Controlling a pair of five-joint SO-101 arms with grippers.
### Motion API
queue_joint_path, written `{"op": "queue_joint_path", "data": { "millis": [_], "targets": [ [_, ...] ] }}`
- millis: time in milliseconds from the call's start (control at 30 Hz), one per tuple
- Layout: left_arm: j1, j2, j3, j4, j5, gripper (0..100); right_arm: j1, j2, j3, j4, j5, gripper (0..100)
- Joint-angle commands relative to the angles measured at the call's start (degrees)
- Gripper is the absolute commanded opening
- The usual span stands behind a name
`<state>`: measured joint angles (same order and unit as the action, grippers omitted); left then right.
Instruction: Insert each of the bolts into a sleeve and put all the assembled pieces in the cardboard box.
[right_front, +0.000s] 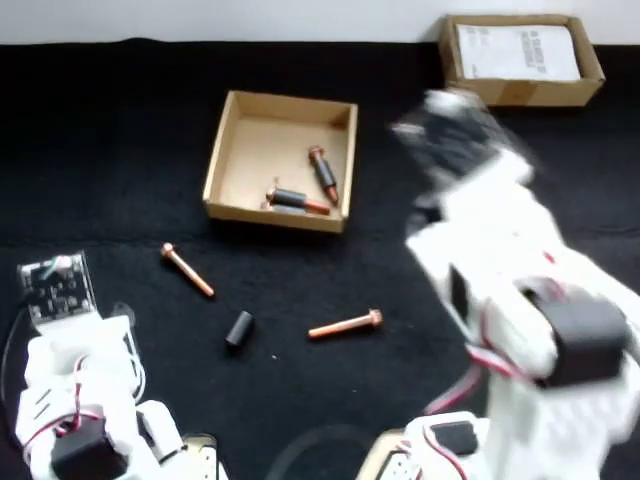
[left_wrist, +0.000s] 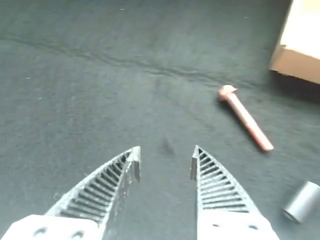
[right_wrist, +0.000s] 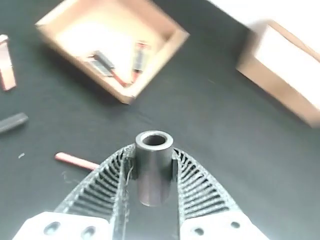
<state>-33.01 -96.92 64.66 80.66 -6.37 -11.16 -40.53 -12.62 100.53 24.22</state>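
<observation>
While the right gripper (right_wrist: 154, 152) clamps a sleeve (right_wrist: 154, 175) between its jaws (bore end unobstructed), the left gripper (left_wrist: 165, 162) gapes empty near a bolt (left_wrist: 245, 117). Risk: sleeve pivots in that side grip, and the bolt jams at the mouth.

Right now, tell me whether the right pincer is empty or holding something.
Holding. The right pincer is shut on a dark sleeve, squeezed from both sides, its open bore toward the wrist camera.
</observation>
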Motion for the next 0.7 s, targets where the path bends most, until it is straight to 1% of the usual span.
{"op": "queue_joint_path", "data": {
  "millis": [0,100,167,233,367,400,533,633,667],
  "targets": [
    [4.18,12.70,-11.65,0.09,2.99,18,11.38,-8.57,4.18,0.66,-3.08,0.9],
    [6.73,26.07,-22.73,0.53,5.89,18,19.65,-12.35,8.75,0.57,-4.22,0.9],
    [8.92,34.59,-30.73,3.08,6.68,18,25.63,-13.14,12.09,0.31,-4.84,0.9],
    [12.62,42.24,-38.64,7.82,6.68,18,32.04,-13.14,14.99,-0.75,-4.84,0.9],
    [23.08,56.04,-51.03,19.08,6.42,18,46.20,-13.67,22.73,-9.63,-4.84,0.9],
    [25.89,58.77,-52.88,20.57,6.42,18,49.36,-13.67,24.75,-12.26,-4.84,0.9],
    [35.21,66.15,-55.52,20.66,6.24,18,61.32,-13.67,33.54,-23.96,-4.40,0.9],
    [43.12,69.58,-54.55,20.66,2.02,18,69.32,-13.67,38.81,-32.31,-3.87,0.9],
    [45.67,70.29,-53.76,20.66,0.44,18,71.87,-13.67,40.48,-34.95,-2.55,0.9]
  ]
}}
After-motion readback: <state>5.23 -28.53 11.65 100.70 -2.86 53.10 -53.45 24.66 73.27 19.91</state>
